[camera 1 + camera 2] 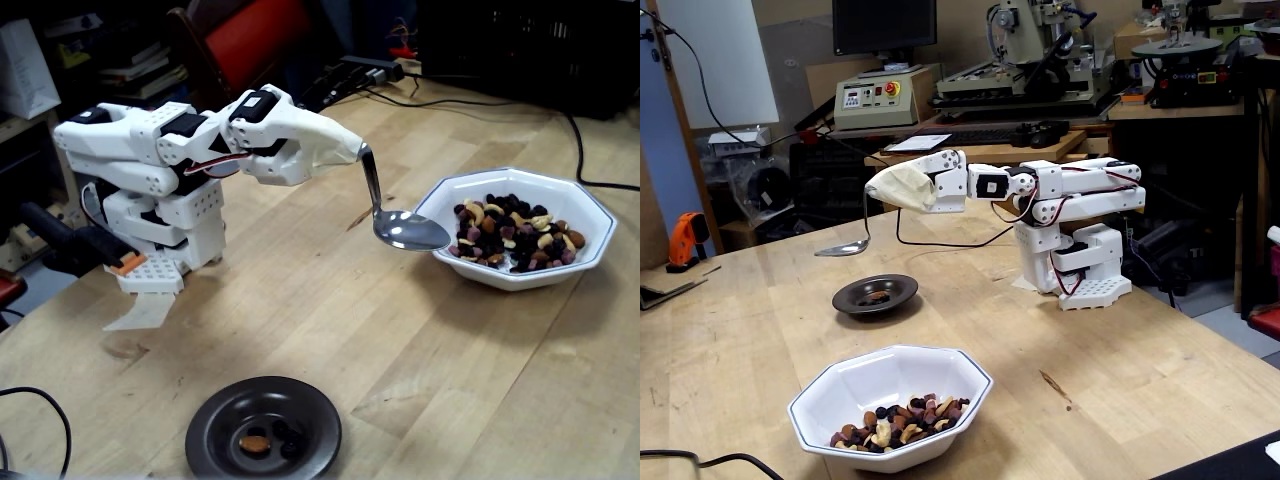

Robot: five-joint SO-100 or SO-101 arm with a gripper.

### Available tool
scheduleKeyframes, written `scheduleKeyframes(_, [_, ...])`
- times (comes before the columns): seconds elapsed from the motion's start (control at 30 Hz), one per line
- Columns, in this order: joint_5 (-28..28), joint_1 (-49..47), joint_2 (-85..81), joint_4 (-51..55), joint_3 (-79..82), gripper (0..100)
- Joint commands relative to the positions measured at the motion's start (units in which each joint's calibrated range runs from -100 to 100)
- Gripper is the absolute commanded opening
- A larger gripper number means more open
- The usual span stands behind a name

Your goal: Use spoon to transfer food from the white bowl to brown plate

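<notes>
Light wooden worktable (pixel 330 310), a dark stain (pixel 1056 388) showing on its boards in a fixed view, and a black cable (pixel 578 150) trailing along its far edge. Behind it stand a beige control box (pixel 875 98) with a red button, a dark monitor (pixel 884 25), grey machine tools (pixel 1040 55) on a bench, and a whiteboard (pixel 718 60). An orange drill (pixel 683 240) rests at the table's left end; a red chair back (pixel 255 30) shows in a fixed view.

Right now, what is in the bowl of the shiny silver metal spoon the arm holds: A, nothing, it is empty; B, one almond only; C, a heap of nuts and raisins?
A: in a fixed view the shiny silver metal spoon shows only bare, reflective metal as it hangs high in the air, away from the white octagonal bowl; the trail mix lies in that bowl.
</notes>
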Motion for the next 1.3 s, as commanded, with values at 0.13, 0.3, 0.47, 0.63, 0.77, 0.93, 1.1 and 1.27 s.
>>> scheduleKeyframes(0.13, [0.0,0.35,-0.61,-1.13,0.54,4])
scheduleKeyframes(0.3, [0.0,0.5,-0.61,-1.05,0.54,4])
scheduleKeyframes(0.47, [0.0,0.43,-0.61,-0.82,0.63,4])
scheduleKeyframes(0.63, [-0.05,0.06,-0.61,-0.82,0.63,4])
scheduleKeyframes(0.77, [-0.05,0.06,-0.61,-0.82,0.63,4])
scheduleKeyframes(0.93, [-0.05,0.13,-0.61,-0.82,0.63,4])
scheduleKeyframes(1.1, [-0.05,0.06,-0.61,-0.82,0.63,4])
scheduleKeyframes(1.27, [-0.05,0.06,-0.61,-0.82,0.63,4])
